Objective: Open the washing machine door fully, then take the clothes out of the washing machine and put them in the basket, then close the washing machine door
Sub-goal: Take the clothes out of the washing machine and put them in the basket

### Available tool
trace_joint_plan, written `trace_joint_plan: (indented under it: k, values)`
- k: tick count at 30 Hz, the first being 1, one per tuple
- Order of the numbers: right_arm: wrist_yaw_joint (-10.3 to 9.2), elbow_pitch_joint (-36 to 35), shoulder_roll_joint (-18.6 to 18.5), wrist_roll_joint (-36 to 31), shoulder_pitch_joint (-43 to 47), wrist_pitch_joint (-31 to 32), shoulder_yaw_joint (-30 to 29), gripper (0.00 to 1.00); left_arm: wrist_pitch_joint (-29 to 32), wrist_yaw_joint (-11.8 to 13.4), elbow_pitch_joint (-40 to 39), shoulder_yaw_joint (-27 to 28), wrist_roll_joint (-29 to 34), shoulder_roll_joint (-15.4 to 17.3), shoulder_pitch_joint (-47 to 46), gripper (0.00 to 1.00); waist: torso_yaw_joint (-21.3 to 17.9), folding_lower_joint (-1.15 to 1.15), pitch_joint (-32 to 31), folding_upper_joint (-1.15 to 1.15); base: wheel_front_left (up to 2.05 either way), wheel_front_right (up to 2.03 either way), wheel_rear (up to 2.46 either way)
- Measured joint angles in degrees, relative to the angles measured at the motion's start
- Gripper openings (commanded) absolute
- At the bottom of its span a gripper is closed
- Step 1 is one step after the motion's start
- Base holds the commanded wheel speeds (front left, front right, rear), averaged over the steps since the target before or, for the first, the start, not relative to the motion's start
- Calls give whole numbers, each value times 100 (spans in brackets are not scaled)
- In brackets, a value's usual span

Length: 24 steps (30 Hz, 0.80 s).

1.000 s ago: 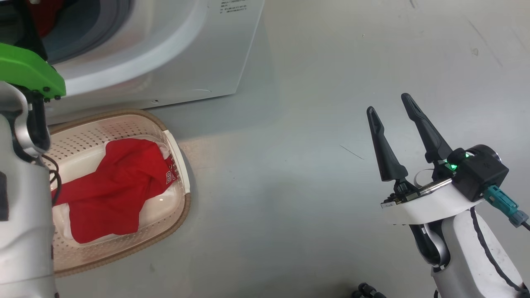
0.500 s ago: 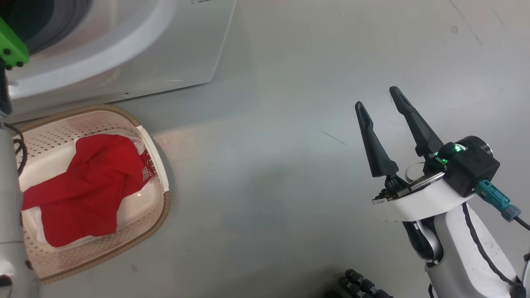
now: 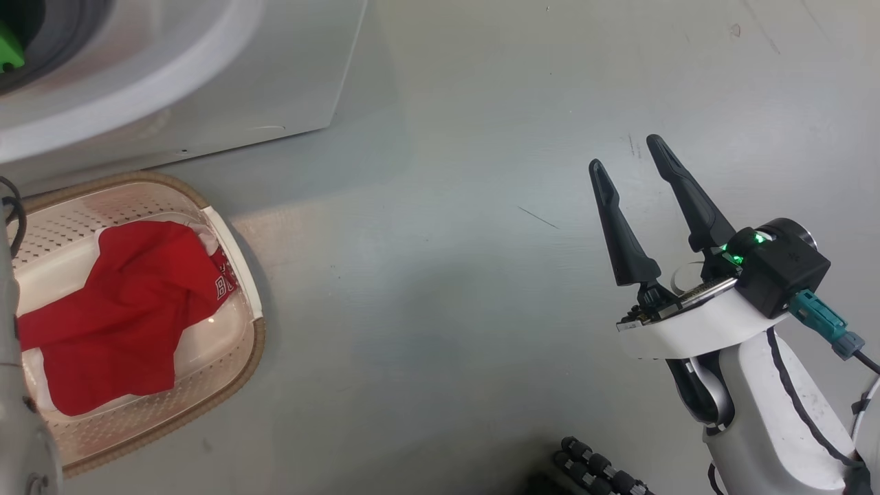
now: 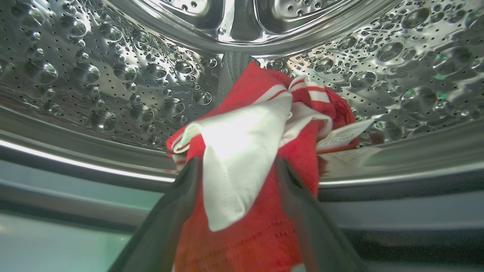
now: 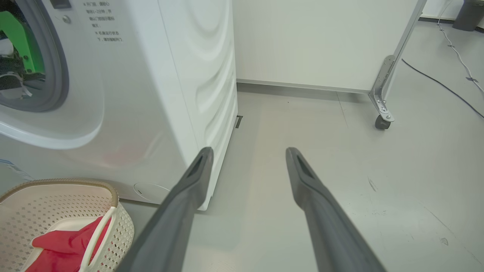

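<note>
The task stands about midway. The washing machine (image 3: 275, 82), at 11 o'clock in the head view, has its opening free, and the left arm reaches into it, so the door-opening step looks done.

The basket (image 3: 258, 340) sits on the floor (image 3: 447, 309) at 8 o'clock, close against the foot of the washer. It holds one red garment (image 3: 117, 302), which lies crumpled across its bottom with white lettering showing at its right edge.

In the left wrist view the steel drum (image 4: 113, 75) holds a red and white garment (image 4: 242, 151), bunched at the drum's lower lip with a white label at 3 o'clock. The left gripper (image 4: 236, 162) is spread wide, one finger on either side of this cloth, apparently not yet clenched on it.

The right gripper (image 3: 625, 152) hangs at 3 o'clock, released and holding nothing, well apart from the basket.

Left to do: grasp this garment, carry it to the basket and close the door.
</note>
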Motion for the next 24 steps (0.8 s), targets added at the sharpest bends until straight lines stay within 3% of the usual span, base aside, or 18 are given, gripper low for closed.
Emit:
trace_joint_plan:
  k: [5,7,24]
  values:
    - [0,8,27,0,-16,0,1,100,3,1,181,-15,-1,4,-140,100,-26,0,16,0,0,0,0]
    - [-1,12,35,0,-33,0,1,100,19,1,256,-26,-1,7,-199,0,-33,0,18,0,0,0,0]
    - [0,98,44,-1,-101,0,-92,100,-360,-11,746,-49,-10,-37,-381,0,-4,0,-44,0,0,0,0]
